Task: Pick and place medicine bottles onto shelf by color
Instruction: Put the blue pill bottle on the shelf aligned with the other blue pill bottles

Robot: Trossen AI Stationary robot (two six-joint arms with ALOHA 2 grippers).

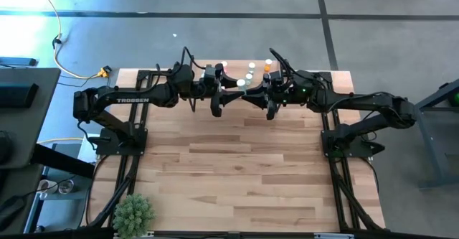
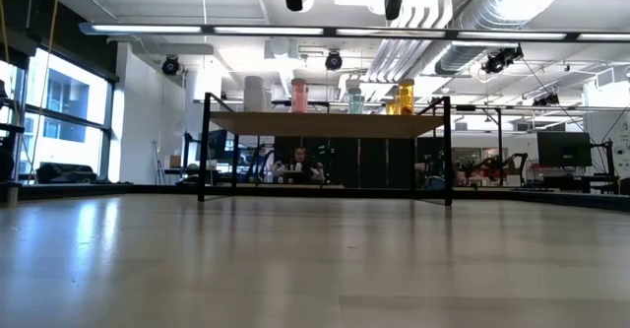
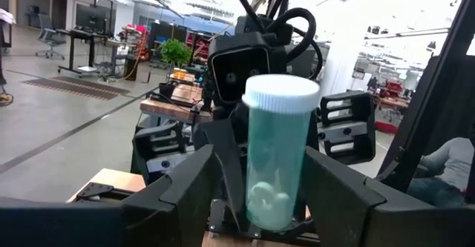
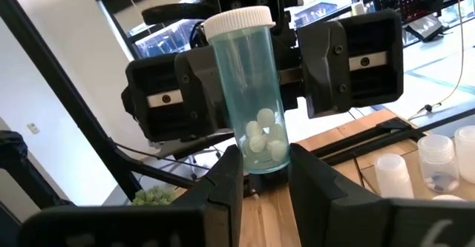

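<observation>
Right gripper (image 4: pixel 261 174) clamps the green bottle (image 4: pixel 252 91); left gripper (image 3: pixel 260 195) apparently flanks it, apart.

Shelf (image 1: pixel 244 77) at far table (image 1: pixel 237 167) edge. Bottles (image 1: pixel 249 75) stand on shelf top, block way there. Both arms meet just in front of shelf, high up, with green bottle (image 4: pixel 249 91) between grippers; that spot full. Under shelf, between black legs: open gap. Table in front of shelf: wide, bare. Plant (image 1: pixel 133 214) far from shelf, at near left corner.
</observation>
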